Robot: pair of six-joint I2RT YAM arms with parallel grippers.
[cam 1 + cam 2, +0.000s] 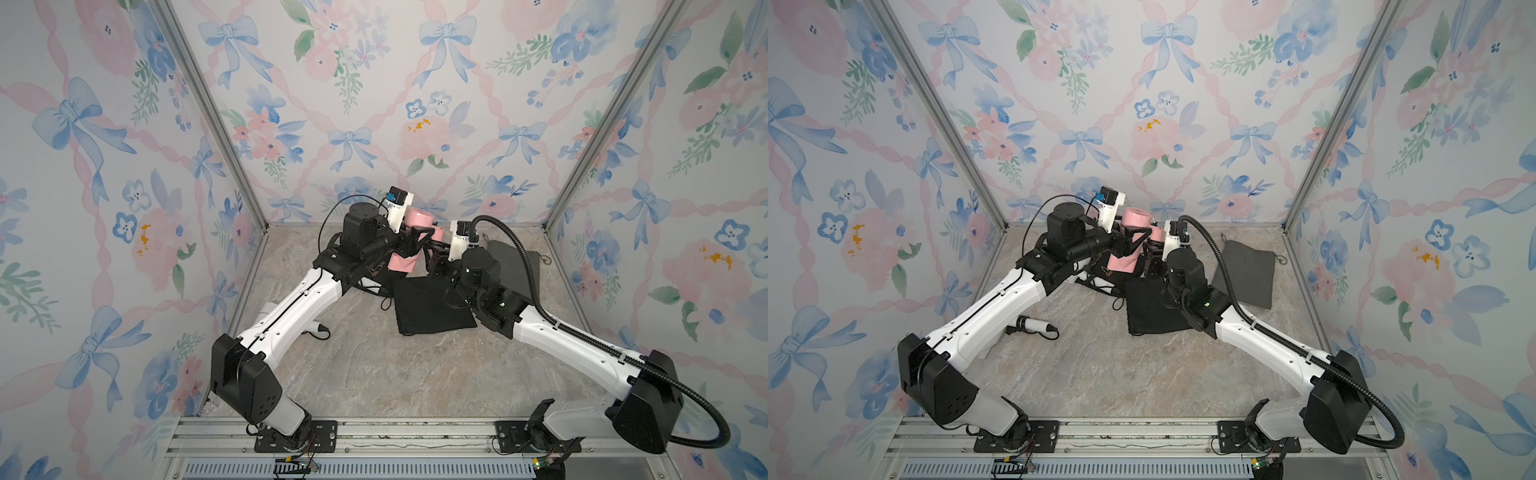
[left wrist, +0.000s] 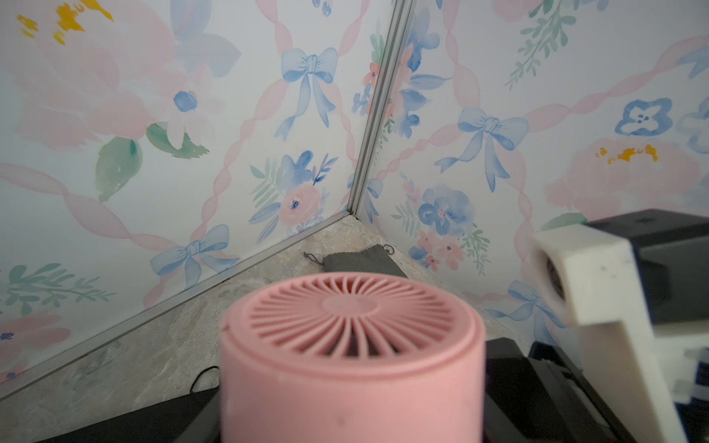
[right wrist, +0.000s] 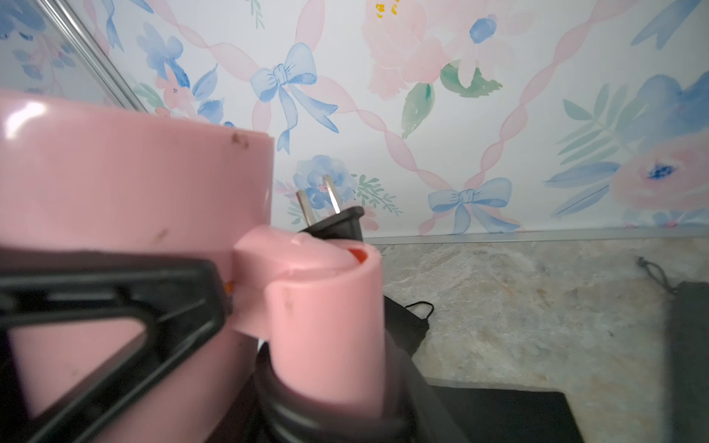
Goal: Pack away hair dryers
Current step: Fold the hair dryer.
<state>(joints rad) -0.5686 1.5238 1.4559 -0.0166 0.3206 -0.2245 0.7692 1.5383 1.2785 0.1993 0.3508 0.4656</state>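
Pink dryer [image 1: 417, 218] is held off the bench [image 1: 395, 374] at back centre, with the left hand [image 1: 414, 245] clamped across its barrel. Long axis near upright, grille end up and tipped toward the back wall. Both top views give layout only: black pouch [image 1: 432, 307] flat just in front of the dryer, grey pouch [image 1: 1246, 274] off to the right near the side wall, white dryer [image 1: 1034, 323] lying under the left arm, mostly hidden. Left wrist view alone shows the grille [image 2: 351, 310]: round, radial slats, matt pink plastic. Right wrist view alone shows a black triangular finger [image 3: 115, 284] pressed on the smooth barrel. It also shows the handle [image 3: 326, 326] folded down alongside, dark collar at its lower end, and a black two-pin plug [image 3: 337, 222] sticking up behind. Right hand [image 1: 435, 257] grips the handle. Bench stone-patterned; pouches flat cloth with drawstrings.
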